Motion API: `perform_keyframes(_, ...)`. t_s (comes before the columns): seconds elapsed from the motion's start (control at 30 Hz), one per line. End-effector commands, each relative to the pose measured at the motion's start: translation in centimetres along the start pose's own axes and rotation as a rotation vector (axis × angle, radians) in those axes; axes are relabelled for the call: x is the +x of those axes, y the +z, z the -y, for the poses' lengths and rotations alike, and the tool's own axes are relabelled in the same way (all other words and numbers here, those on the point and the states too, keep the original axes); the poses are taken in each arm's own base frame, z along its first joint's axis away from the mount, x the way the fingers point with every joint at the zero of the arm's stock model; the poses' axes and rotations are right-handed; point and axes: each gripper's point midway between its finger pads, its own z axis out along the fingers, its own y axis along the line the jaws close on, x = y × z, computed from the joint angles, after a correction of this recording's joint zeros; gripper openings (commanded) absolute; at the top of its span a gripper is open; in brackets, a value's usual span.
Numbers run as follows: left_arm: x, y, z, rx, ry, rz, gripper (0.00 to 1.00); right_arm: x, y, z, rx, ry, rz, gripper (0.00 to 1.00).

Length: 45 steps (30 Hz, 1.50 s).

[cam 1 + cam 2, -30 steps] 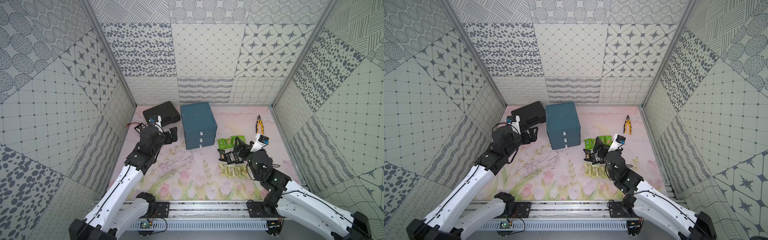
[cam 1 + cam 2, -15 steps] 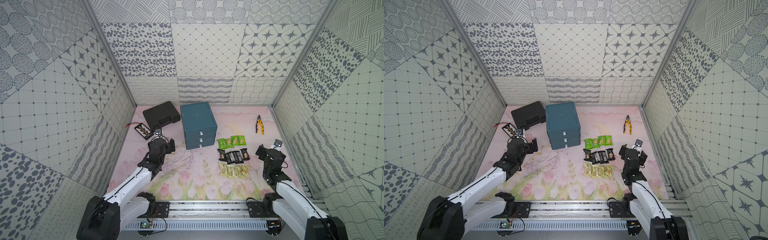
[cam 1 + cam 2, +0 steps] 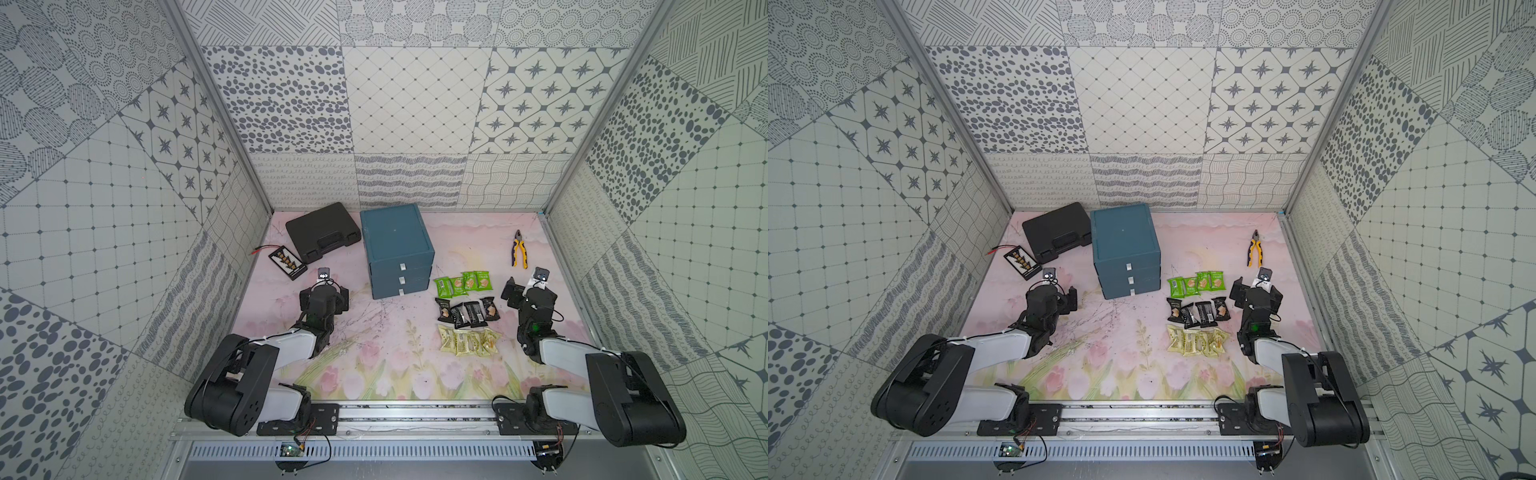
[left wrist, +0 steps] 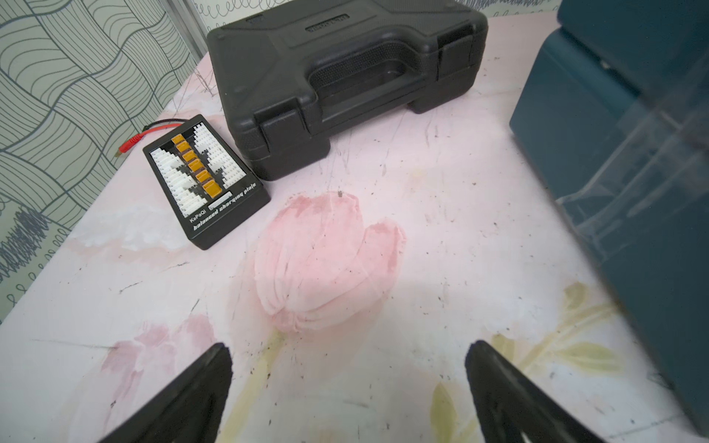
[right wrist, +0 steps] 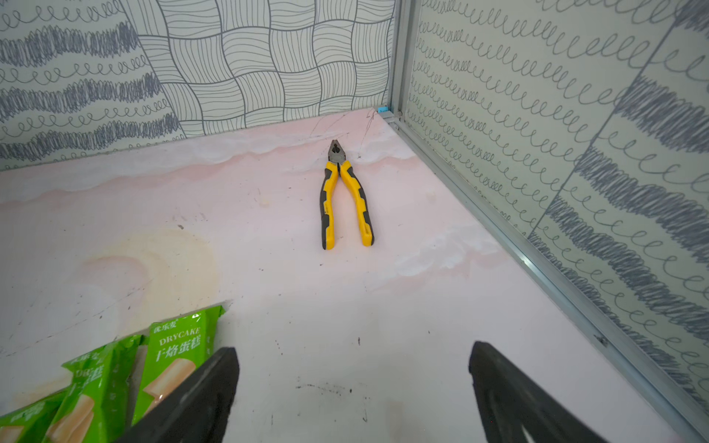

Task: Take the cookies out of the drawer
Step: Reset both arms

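Three rows of cookies (image 3: 465,313) — one behind another front-to-back

Robot-lab test cell, enclosed: grey-patterned white wall panels (image 3: 415,104) between aluminium corner posts (image 3: 216,104), a pink flower-printed tabletop (image 3: 374,353), and an aluminium base rail (image 3: 415,409) carrying two white-and-black robot arms (image 3: 291,347). Workshop items: black plastic tool case (image 4: 345,76) and black balance charging board (image 4: 203,180) ahead of the left gripper (image 4: 349,349). Yellow-handled pliers (image 5: 345,195) ahead of the right gripper (image 5: 353,347).
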Motion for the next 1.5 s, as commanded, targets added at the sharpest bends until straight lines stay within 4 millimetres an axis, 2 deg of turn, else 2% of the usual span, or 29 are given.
perform_keyframes(0.0, -3.6, 0.8, 0.0, 0.039, -0.031, 0.181, 0.99, -3.0, 0.3, -1.5, -0.071, 0.002, 0.098, 0.99)
perform_keyframes(0.07, -3.4, 1.7, -0.1, 0.034, -0.029, 0.189, 0.99, -3.1, 0.3, -1.6, -0.077, 0.001, 0.098, 0.98)
perform_keyframes(0.17, -2.8, 2.4, 0.0, 0.099, -0.070, 0.113, 0.99, -2.9, 0.8, -2.0, -0.093, 0.009, 0.094, 0.98)
perform_keyframes(0.23, -1.9, 3.3, -0.4, 0.097, -0.096, 0.092, 0.98, -1.6, 1.9, -2.9, -0.125, 0.007, 0.105, 0.98)
perform_keyframes(0.37, -2.0, 3.8, -0.4, 0.137, -0.109, 0.097, 0.99, -0.8, 3.9, -5.3, -0.183, -0.072, 0.030, 0.98)
perform_keyframes(0.4, -1.7, 3.8, -0.3, 0.139, -0.116, 0.066, 0.99, -0.2, 4.1, -5.2, -0.186, -0.073, -0.011, 0.98)
perform_keyframes(0.47, -1.9, 3.8, -0.4, 0.140, -0.113, 0.087, 0.99, -0.6, 4.1, -4.6, -0.164, -0.043, 0.035, 0.98)
perform_keyframes(0.53, -1.7, 3.8, -0.4, 0.143, -0.124, 0.063, 0.99, -0.4, 4.1, -4.2, -0.143, -0.037, 0.007, 0.98)
perform_keyframes(1.47, -1.7, 3.8, -0.4, 0.144, -0.119, 0.069, 0.99, -0.5, 4.1, -4.2, -0.143, -0.038, 0.015, 0.98)
